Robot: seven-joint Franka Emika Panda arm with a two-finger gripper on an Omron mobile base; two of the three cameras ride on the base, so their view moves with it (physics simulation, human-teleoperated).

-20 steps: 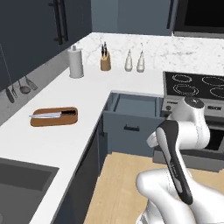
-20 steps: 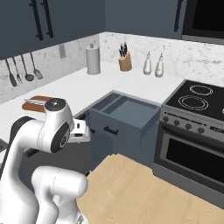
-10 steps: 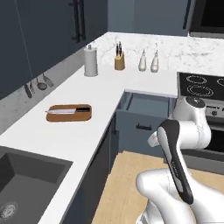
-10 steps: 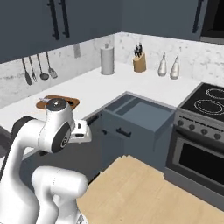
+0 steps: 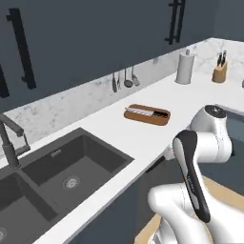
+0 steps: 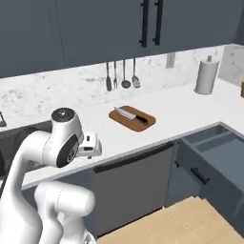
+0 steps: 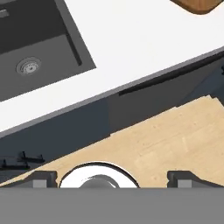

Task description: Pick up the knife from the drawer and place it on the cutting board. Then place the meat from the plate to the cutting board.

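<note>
Now the knife (image 5: 145, 113) lies on the cutting board (image 5: 147, 115), far ahead of the fingers (image 7: 42, 178), which stand wide apart and hold nothing. The whole view has shifted: the base has turned left toward the sink (image 5: 62, 167), and the open drawer (image 6: 217, 147) is now off to the side. So the knife step looks finished; I judge the robot is going to search for the plate with the meat.

Base views flank arm, share cutting board (image 5: 147, 115) (image 6: 132, 117); hand view looks down at counter (image 7: 131, 48) edge.
</note>
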